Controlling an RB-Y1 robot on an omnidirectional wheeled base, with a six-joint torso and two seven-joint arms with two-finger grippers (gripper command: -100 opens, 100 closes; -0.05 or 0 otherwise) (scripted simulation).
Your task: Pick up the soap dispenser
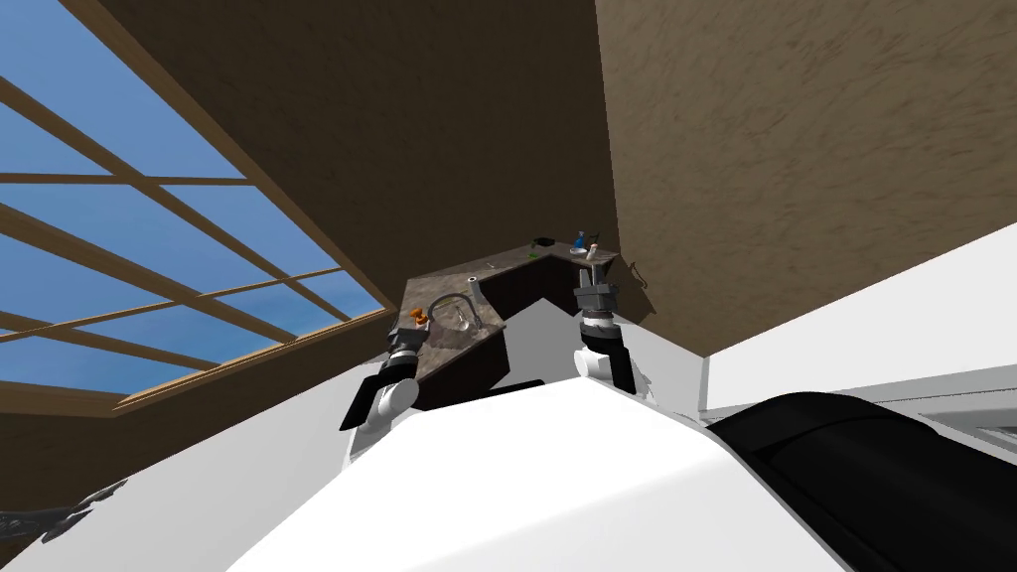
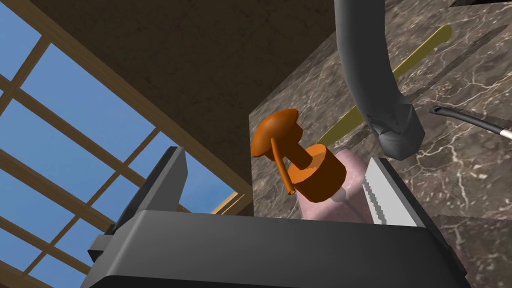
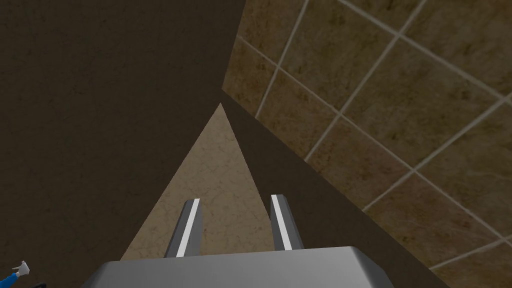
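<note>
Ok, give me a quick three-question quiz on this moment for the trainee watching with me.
1. True or false: the left gripper is shut on the soap dispenser.
2. What colour is the dispenser's pump top? A) blue B) orange C) green
3. Short answer: what grey fixture curves down just beyond the dispenser, over the counter?

Key:
1. False. The fingers stand wide open on either side of the dispenser, and it sits nearer one of them.
2. B.
3. The faucet.
</note>
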